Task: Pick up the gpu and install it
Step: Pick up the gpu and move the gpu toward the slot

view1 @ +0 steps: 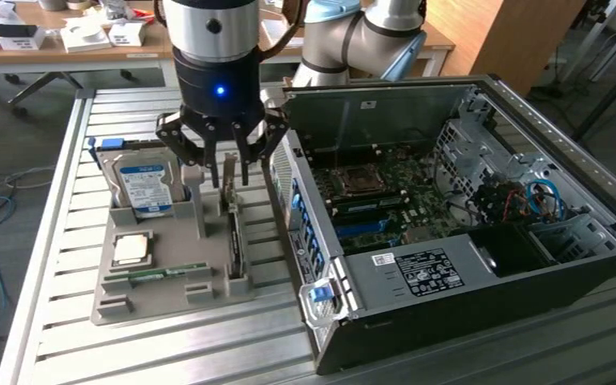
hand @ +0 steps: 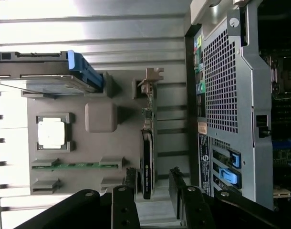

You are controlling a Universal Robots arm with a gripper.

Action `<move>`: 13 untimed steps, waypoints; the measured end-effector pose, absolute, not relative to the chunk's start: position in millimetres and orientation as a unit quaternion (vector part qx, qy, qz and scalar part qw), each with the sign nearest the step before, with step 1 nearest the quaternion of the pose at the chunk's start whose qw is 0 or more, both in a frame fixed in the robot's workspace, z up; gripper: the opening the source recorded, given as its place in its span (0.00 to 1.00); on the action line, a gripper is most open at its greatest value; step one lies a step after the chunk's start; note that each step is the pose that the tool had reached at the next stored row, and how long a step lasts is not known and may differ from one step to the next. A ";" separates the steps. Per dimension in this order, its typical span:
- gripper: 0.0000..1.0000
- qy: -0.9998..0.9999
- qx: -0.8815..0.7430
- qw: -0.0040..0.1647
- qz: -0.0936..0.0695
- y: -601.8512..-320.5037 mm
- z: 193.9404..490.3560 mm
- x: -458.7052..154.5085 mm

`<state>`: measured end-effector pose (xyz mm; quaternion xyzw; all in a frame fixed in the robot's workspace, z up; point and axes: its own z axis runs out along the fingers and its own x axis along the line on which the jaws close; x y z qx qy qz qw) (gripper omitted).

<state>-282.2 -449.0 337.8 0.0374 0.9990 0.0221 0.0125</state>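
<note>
A gray tray [view1: 169,298] is sitting on the metal worktop [view1: 180,349]. A silver hard drive [view1: 145,183] with a blue and white label is standing up at the tray's far end. A square chip [view1: 131,249] is lying flat in the tray, and a thin green memory stick [view1: 158,273] is resting just beside it. A big black computer case [view1: 426,277] is lying open just beside the tray.

The gpu [view1: 233,233] is a thin flat card standing upright on its long edge, seated in a narrow slot of the grey holder [view1: 169,298] on the worktop. Seen edge-on in the wrist view, the gpu [hand: 146,162] has a black stretch along one half and a pale bracket at the other end. It runs alongside the computer case [view1: 415,281], near it but apart
</note>
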 end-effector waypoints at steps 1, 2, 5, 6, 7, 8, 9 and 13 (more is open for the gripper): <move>0.42 0.999 0.037 0.012 0.022 -449.0 335.9 -282.2; 0.42 0.999 0.037 0.012 0.022 -449.0 334.1 -282.2; 0.42 0.999 0.037 0.012 0.022 -449.1 329.0 -282.2; 0.42 0.999 0.037 0.012 0.022 -449.1 327.4 -282.3; 0.42 0.999 0.037 0.012 0.022 -449.1 325.9 -282.3; 0.42 0.999 0.037 0.013 0.022 -449.1 324.6 -282.3; 0.42 0.999 0.037 0.012 0.022 -449.1 323.5 -282.3; 0.42 0.999 0.037 0.012 0.022 -449.2 319.0 -282.2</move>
